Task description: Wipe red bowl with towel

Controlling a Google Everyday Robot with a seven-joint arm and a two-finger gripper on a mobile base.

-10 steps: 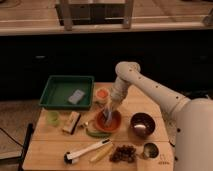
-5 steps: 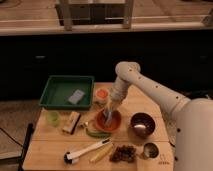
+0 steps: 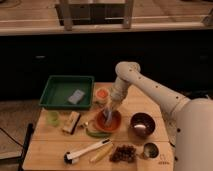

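Nothing has shifted vs half a sec ago: my arm (image 3: 145, 87) still reaches down from the right w/ my gripper (image 3: 111, 111) low over the red bowl (image 3: 108, 120), towel (image 3: 109, 116) in its mouth. The jaws are shut on the towel. Left to right: green tray (image 3: 50, 98) at table's back-left corner w/ a grey sponge (image 3: 76, 96) lying in it; light green cup (image 3: 53, 118) just in front of tray; tan block (image 3: 71, 122) beside it; white-handled brush (image 3: 86, 150) near front edge, long axis slanting up to the right. Red bowl sits mid-table, round, opening up; towel hangs roughly vertical into it. Orange cup (image 3: 101, 94) just behind bowl, close by my wrist. Then dark brown bowl (image 3: 142, 124), grapes (image 3: 123, 153), metal cup (image 3: 150, 149) on the wooden table (image 3: 50, 150).
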